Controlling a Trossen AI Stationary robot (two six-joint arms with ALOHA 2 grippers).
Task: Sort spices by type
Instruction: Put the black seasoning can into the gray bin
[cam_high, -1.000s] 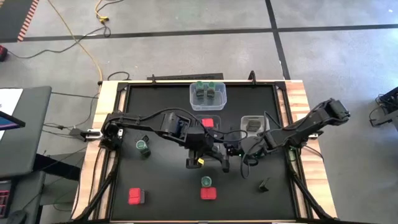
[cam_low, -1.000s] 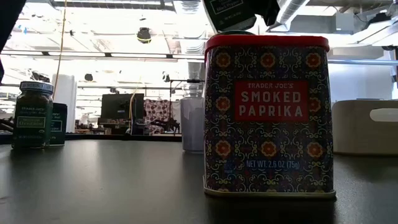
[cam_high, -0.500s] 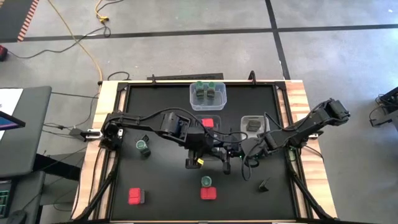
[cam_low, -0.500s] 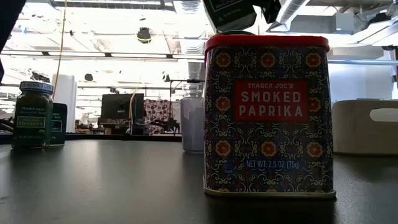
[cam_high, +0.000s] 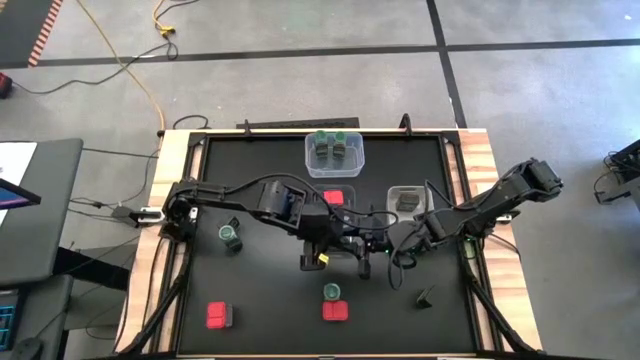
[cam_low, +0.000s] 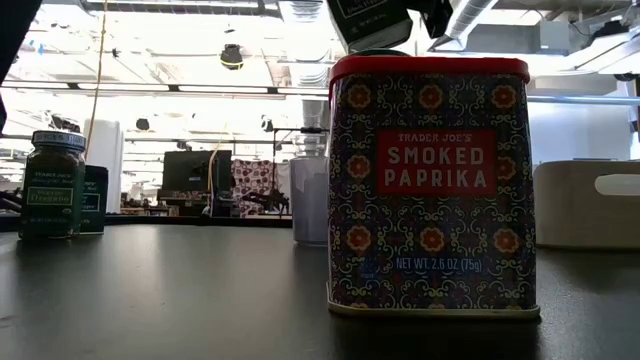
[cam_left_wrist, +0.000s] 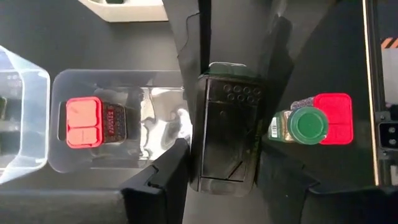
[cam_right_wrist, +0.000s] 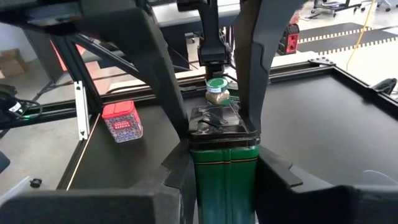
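Progress: partly sorted, judged; green-lid jars in tub at 12 o'clock, loose red tins at 6 | Left gripper opens around and right gripper clamps one dark tin at table centre | Tin: blocky, smooth metal, perforated lid.

In the low view the paprika tin hides whatever stands behind it, the white tub at three o'clock runs off the edge, and the dark tin at twelve o'clock is cropped
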